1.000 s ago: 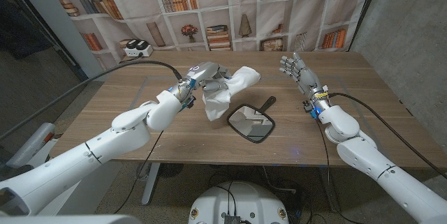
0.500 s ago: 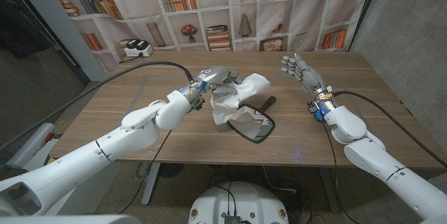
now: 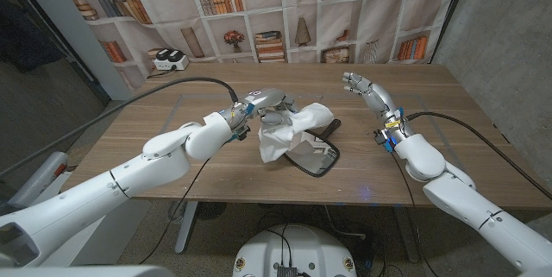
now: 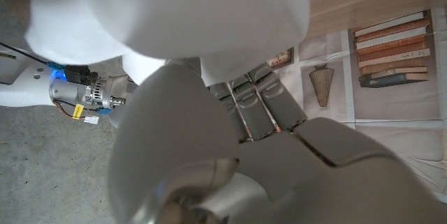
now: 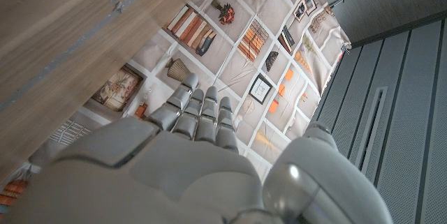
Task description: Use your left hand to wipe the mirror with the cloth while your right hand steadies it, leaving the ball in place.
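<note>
On the wooden table (image 3: 172, 152), left hand (image 3: 266, 102) holds cloth (image 3: 289, 130) over mirror (image 3: 315, 156).

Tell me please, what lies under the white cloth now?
Under the cloth, which the left hand holds, lies the hand mirror: its near part with glass shows, and the black handle's end. The cloth covers the rest of the glass.

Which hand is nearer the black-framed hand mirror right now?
Left. The left hand holds the white cloth draped over the mirror; the right hand is raised off to its side, apart.
</note>
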